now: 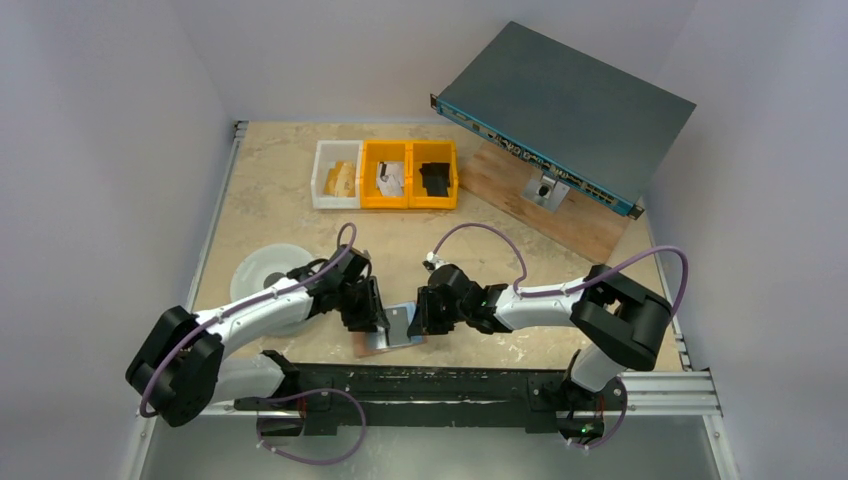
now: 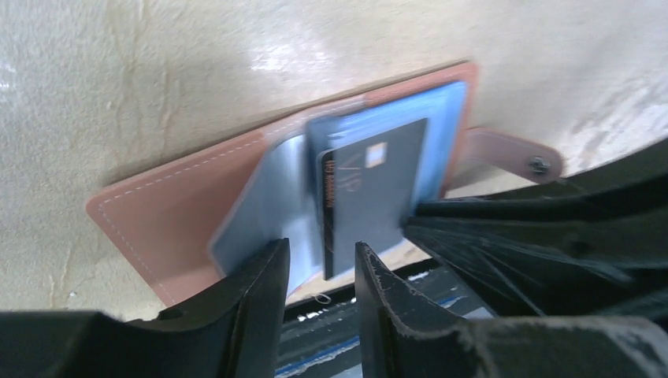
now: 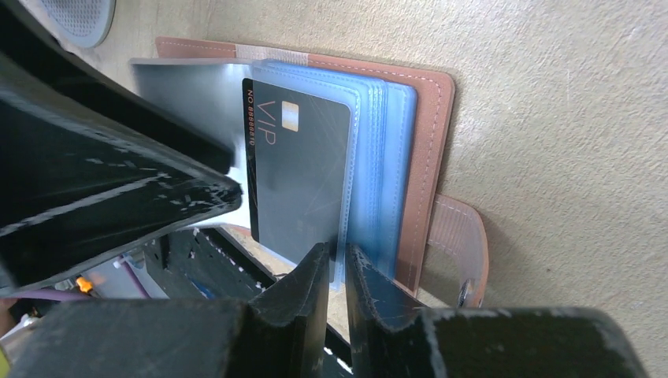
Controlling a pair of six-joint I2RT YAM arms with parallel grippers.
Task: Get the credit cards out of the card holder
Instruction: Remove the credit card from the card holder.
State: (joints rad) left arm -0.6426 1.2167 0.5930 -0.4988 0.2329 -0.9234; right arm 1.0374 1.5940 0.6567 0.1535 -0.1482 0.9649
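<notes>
The card holder [image 1: 398,327] lies open at the table's front edge, pinkish-tan leather [image 2: 173,213] with pale blue sleeves [image 3: 386,157] and a snap tab [image 3: 461,236]. A dark grey credit card [image 2: 370,189] marked VIP sits in the raised front sleeve [image 3: 299,173]. My left gripper [image 2: 321,256] is open, its fingers on either side of that card's lower edge without pressing it. My right gripper [image 3: 339,256] is shut on the thin edge of the raised blue sleeve, just right of the card. In the top view the two grippers [image 1: 378,318] [image 1: 418,315] face each other across the holder.
Two yellow bins [image 1: 410,172] and a white bin [image 1: 335,172] stand at the back. A grey rack unit [image 1: 565,105] leans on a wooden board [image 1: 560,215] at the back right. A white round disc [image 1: 262,268] lies left. The black rail [image 1: 480,385] runs just in front of the holder.
</notes>
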